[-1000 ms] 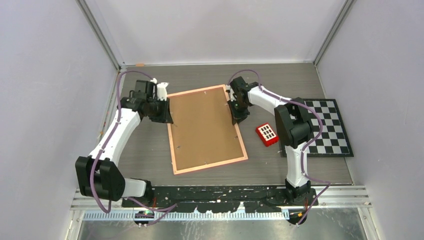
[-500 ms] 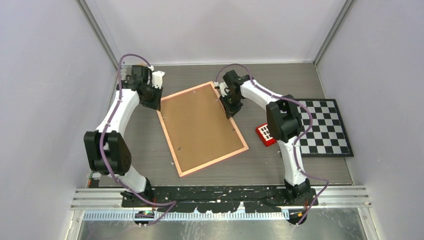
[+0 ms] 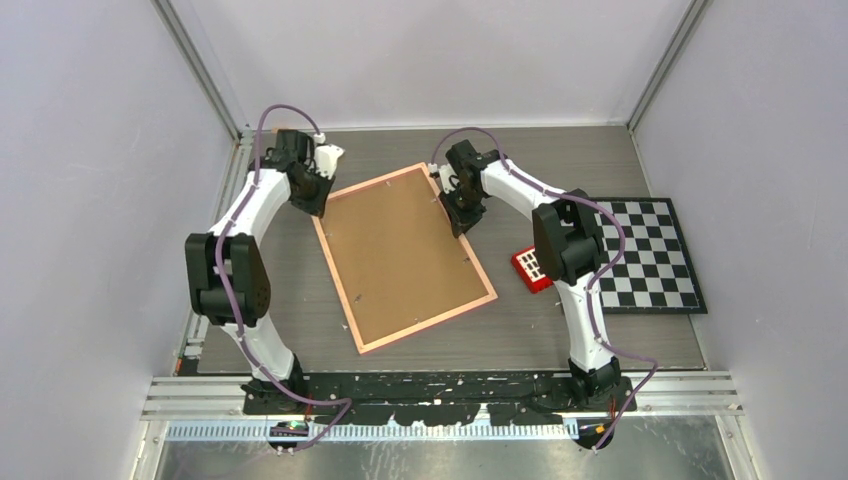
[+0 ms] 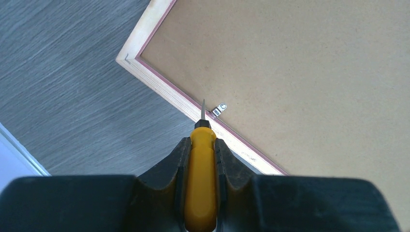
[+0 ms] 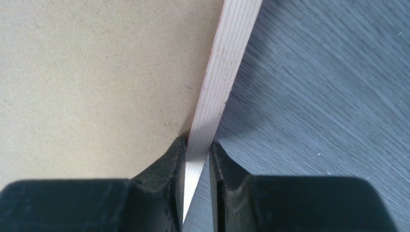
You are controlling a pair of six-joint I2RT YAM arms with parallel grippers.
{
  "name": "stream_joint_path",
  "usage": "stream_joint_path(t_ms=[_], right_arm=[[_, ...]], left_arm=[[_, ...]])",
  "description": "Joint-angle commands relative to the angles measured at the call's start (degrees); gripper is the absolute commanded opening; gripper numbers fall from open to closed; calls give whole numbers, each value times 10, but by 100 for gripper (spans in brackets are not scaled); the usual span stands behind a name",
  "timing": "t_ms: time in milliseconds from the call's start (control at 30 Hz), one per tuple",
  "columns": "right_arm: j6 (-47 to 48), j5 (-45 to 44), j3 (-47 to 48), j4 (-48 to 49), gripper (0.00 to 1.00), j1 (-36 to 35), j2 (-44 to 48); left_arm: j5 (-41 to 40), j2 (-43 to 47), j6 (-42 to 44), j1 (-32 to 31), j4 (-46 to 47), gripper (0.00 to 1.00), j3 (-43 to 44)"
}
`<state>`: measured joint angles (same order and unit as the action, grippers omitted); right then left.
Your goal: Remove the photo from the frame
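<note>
Grey wood-grain table (image 3: pixel 560 160) bearing the frame (image 3: pixel 403 257), which lies flat and face down near the middle, turned at an angle to the table edges. Its brown fibreboard back (image 3: pixel 395 240) is uppermost, inside a thin pink border. The photo is hidden beneath the back panel. A black-and-white checkerboard (image 3: pixel 655 255) lies flat at the right side, well apart from the frame. A small red block (image 3: pixel 535 272) with white squares sits between the two, partly behind the right arm.

The right gripper (image 5: pixel 197 145) stands at the frame's far right edge, its jaws nearly together and pinching the pale rail (image 5: pixel 227 63) between them. The left gripper (image 4: pixel 202 145) hangs over the far left corner, its jaws clamped on the yellow handle of a screwdriver (image 4: pixel 202 183). The screwdriver's thin blade points over the border, its tip just beside a small metal clip (image 4: pixel 220 110) on the back panel; contact cannot be told
</note>
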<state>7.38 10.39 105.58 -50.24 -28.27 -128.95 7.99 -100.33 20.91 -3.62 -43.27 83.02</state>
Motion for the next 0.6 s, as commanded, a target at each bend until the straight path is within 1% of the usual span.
stream_joint_path(t_ms=[0, 200, 333, 467, 567], right_arm=[[15, -11, -10, 0, 0, -4, -9], [0, -21, -10, 4, 1, -3, -14], [-4, -27, -4, 5, 0, -3, -20], [-11, -29, 7, 2, 1, -3, -28], [-17, -29, 10, 5, 1, -3, -31]], left_arm=[[4, -14, 31, 0, 26, 0, 20], [-2, -19, 48, -3, 27, 0, 4], [-3, -9, 76, -8, 15, 0, -15], [9, 1, 87, -12, -19, 0, -27], [16, 14, 87, -19, -26, 0, -46]])
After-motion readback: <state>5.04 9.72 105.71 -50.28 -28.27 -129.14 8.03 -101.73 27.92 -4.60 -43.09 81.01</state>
